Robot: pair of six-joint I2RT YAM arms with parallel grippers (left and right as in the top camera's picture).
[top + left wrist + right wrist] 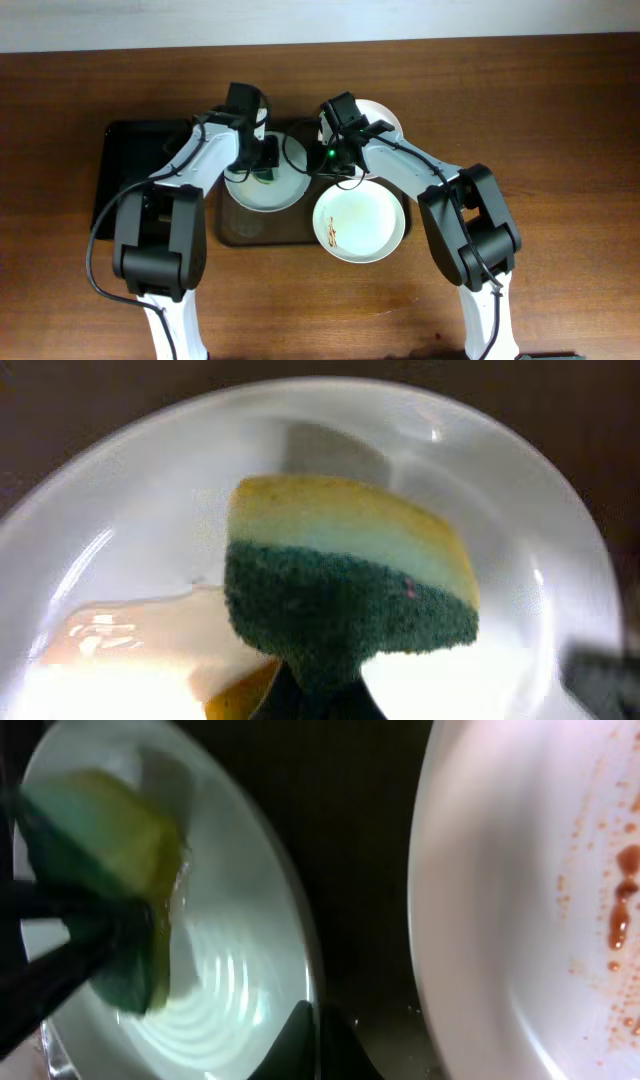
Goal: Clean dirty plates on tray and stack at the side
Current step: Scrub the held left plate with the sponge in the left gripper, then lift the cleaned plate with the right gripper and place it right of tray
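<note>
A white plate (262, 192) lies on the brown-grey tray (232, 232). My left gripper (262, 165) is shut on a yellow-and-green sponge (350, 585) and presses it onto this plate (520, 490). My right gripper (335, 168) is shut on the plate's right rim (300, 970), fingertips (312, 1025) together. The sponge also shows in the right wrist view (120, 870). A second plate (360, 222) with orange-brown smears (620, 910) overlaps the tray's front edge. A third plate (380, 112) lies at the back, mostly hidden by the right arm.
A glossy black tray (135, 170) lies left of the brown-grey tray, partly under the left arm. The wooden table (560, 150) extends to both sides. Dark tray surface (360, 870) shows between the two near plates.
</note>
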